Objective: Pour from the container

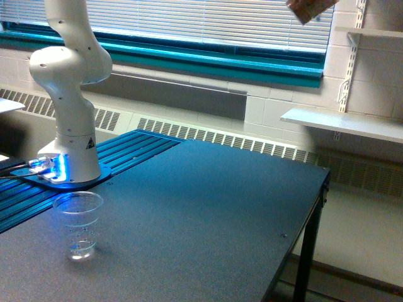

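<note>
Window blinds (208, 22) and a teal sill fill the background above a dark worktop (208, 214). No end effector is visible, so its state cannot be read. At the top edge, up and toward the exterior view's right of the worktop, a small brownish object (310, 9) pokes into view, cut off by the frame; what it is cannot be told, and no round-bodied container can be made out. On the worktop's near corner toward the exterior view's left stands a clear ridged cup (78, 224), upright. Just behind the cup sits the white arm base (69, 135), lit blue at its foot.
</note>
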`<state>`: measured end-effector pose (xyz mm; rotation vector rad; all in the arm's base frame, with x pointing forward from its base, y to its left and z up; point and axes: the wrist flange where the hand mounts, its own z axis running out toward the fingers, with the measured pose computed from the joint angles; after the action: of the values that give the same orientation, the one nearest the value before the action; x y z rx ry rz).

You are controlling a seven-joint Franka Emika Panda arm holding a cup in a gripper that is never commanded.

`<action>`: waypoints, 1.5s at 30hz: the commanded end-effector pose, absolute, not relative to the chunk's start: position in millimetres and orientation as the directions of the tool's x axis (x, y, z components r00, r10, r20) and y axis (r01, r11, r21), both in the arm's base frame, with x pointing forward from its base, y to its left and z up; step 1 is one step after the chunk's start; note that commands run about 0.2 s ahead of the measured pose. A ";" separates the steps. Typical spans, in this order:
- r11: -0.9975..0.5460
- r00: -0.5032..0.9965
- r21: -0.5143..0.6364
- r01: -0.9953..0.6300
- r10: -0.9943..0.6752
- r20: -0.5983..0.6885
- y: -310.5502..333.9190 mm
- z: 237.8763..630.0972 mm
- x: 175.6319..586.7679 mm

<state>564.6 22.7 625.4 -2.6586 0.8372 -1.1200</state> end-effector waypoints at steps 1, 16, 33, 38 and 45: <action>-0.825 0.534 -0.325 -0.462 -0.551 0.641 7.1 629.5 537.0; -0.749 0.452 -0.278 -0.602 -0.606 0.655 -56.6 596.8 473.6; -0.634 0.396 -0.267 -0.726 -0.702 0.592 -117.7 547.1 407.3; -0.611 0.400 -0.241 -0.754 -0.718 0.569 -130.6 530.1 383.5; -0.554 0.375 -0.209 -0.806 -0.751 0.544 -154.7 506.6 351.0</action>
<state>371.0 -135.6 518.4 -2.6833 1.4381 -1.0073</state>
